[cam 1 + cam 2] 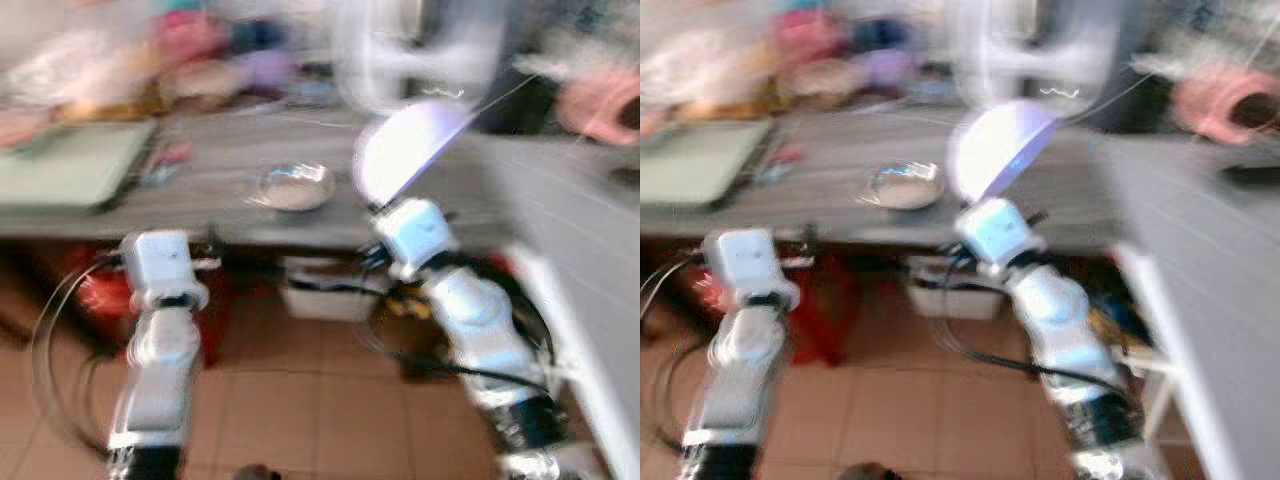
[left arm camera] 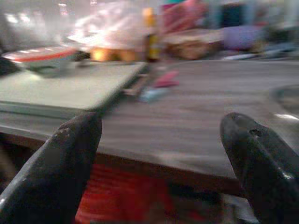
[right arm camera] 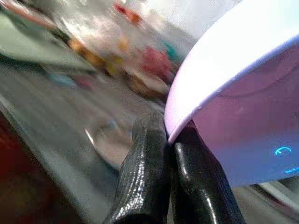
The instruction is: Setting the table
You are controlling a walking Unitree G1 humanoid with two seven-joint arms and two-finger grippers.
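Observation:
The picture is blurred by motion. My right gripper (image 3: 169,140) is shut on the rim of a pale lilac bowl (image 1: 405,150), held tilted above the near edge of the grey wooden table (image 1: 220,190). The same bowl (image 3: 243,107) looms large in the right wrist view, pinched between the two black fingers (image 3: 145,177). A shiny metal bowl (image 1: 292,186) sits on the table just left of the lilac one. My left gripper (image 2: 163,154) hovers open in front of the table edge, nothing between its fingers. A pale green cutting board (image 1: 65,165) lies on the table's left part.
Blurred clutter of bags and coloured items (image 1: 200,60) lines the table's far side. A white counter (image 1: 590,250) runs along the right. Under the table are a red thing (image 1: 100,295) and a white box (image 1: 320,295). Tiled floor (image 1: 300,400) lies below.

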